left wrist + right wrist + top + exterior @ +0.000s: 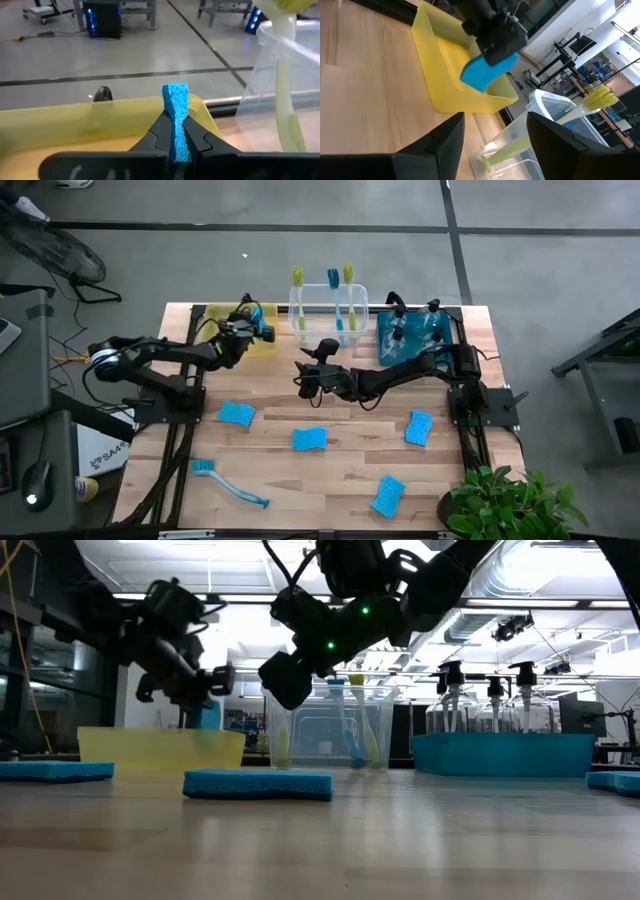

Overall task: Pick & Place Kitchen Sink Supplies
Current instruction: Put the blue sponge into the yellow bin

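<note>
The left claw [178,145] is clamped on a blue sponge [176,112], squeezing it thin at the waist, and hangs above the yellow bin [262,345] at the back of the worktop [330,480]. Seen from the right wrist, the sponge hangs tilted above the bin's open interior, not yet inside it; that placement suggests the sponge is meant to be dropped there, and release looks like the step in hand.

The right claw [303,373] hovers above the worktop just beside the yellow bin, on the side toward the clear bin [328,312], its fingers [434,145] apart and holding nothing. It appears to be waiting, or lining up for its own pick.

Beyond the yellow bin, the clear bin holds the upright dish brushes [333,280], and the teal bin [420,335] farther along holds the spray bottles [455,700]. Well away from the yellow bin toward the worktop's front, four more sponges [310,439] and one blue brush [228,483] lie loose, so much of the sorting seems undone.
</note>
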Action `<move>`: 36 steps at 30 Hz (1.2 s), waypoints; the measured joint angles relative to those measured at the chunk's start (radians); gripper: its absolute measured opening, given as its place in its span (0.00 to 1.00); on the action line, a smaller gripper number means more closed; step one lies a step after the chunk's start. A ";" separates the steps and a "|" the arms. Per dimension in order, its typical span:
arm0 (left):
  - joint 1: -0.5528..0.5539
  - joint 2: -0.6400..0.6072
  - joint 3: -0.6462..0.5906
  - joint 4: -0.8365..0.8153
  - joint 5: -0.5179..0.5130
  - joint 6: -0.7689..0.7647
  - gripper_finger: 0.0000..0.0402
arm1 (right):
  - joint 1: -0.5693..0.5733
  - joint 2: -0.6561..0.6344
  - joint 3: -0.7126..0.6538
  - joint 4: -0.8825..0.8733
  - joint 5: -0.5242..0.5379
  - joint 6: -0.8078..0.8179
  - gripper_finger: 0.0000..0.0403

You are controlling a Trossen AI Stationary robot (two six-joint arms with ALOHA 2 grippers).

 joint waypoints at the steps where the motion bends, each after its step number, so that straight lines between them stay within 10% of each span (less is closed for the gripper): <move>1: -0.010 0.019 0.009 -0.001 -0.012 -0.001 0.01 | 0.000 0.000 0.000 0.000 0.000 0.000 0.52; 16: -0.104 0.087 0.062 -0.070 -0.148 -0.078 0.01 | 0.001 0.000 0.000 -0.008 0.002 0.049 0.52; 36: -0.102 0.092 0.061 -0.129 -0.004 -0.106 0.15 | 0.002 0.000 0.000 -0.025 -0.027 0.067 0.52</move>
